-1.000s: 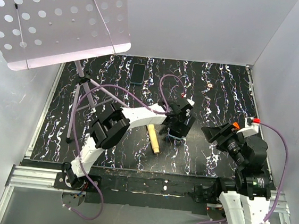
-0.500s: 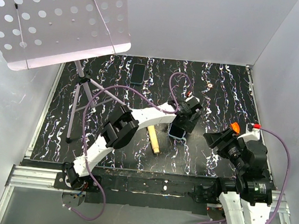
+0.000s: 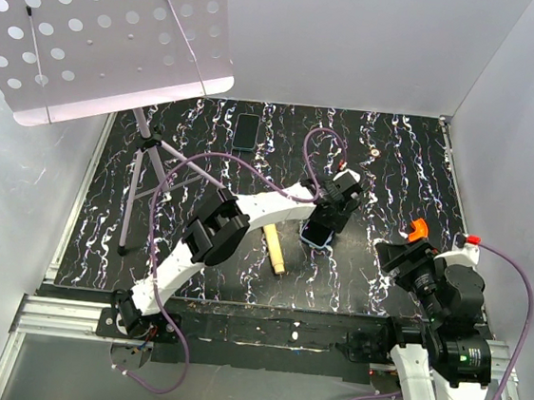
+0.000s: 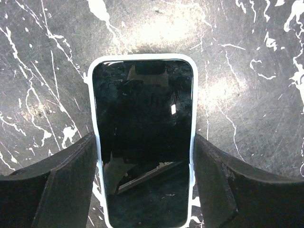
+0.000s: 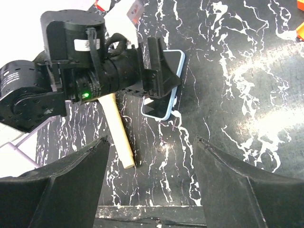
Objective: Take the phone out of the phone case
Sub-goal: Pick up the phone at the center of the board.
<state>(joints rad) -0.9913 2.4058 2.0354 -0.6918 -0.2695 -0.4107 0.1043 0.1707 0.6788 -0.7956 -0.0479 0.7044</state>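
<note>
A phone (image 4: 142,133) with a dark screen lies face up on the black marbled table inside a pale blue phone case (image 4: 93,95). In the top view it lies at mid-table (image 3: 315,234). My left gripper (image 4: 145,142) straddles its near half, and both fingers press against the case's long sides. The right wrist view shows the phone (image 5: 160,107) partly covered by the left gripper's body. My right gripper (image 3: 405,253) hovers open to the right of the phone, near the front edge, with nothing between its fingers (image 5: 71,175).
A short wooden stick (image 3: 274,249) lies just left of the phone. A second dark phone (image 3: 246,131) lies at the back of the table. A perforated music stand (image 3: 103,30) on a tripod (image 3: 140,177) fills the left rear. White walls enclose the table.
The left gripper moved right over the cased phone and its jaws closed in against the case's sides. The right arm drew back toward the near right.
</note>
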